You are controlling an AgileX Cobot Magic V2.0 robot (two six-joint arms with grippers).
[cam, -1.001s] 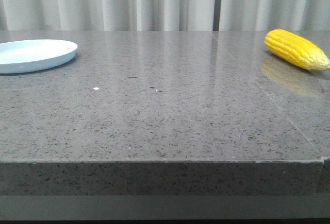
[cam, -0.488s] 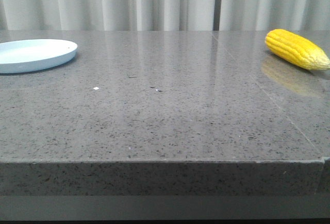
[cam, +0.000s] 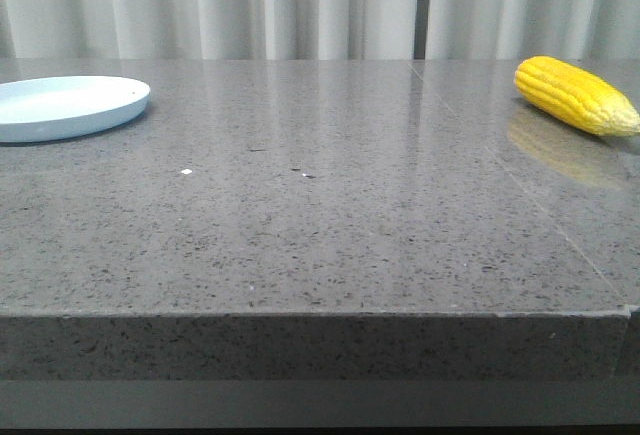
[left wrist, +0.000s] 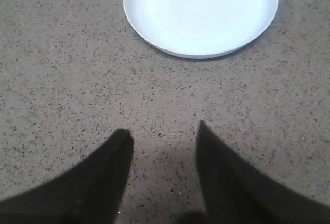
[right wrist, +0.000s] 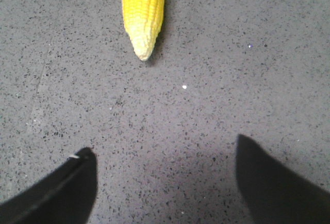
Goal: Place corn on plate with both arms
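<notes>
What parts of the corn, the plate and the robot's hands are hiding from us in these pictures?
- Corn: the right wrist view's edge cuts off its thick end.
- Plate: the front view's side edge cuts off its left part.
- Left hand: only two dark finger shapes show; the left wrist view's edge hides the rest.
- Right hand: the same in the right wrist view.
- Both arms: absent from the front view.

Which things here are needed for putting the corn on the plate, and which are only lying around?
Needed:
- corn, far right
- plate, far left, nothing in it
- left pincer, open
- right pincer, open

Only lying around:
- small white speck on the table
</notes>
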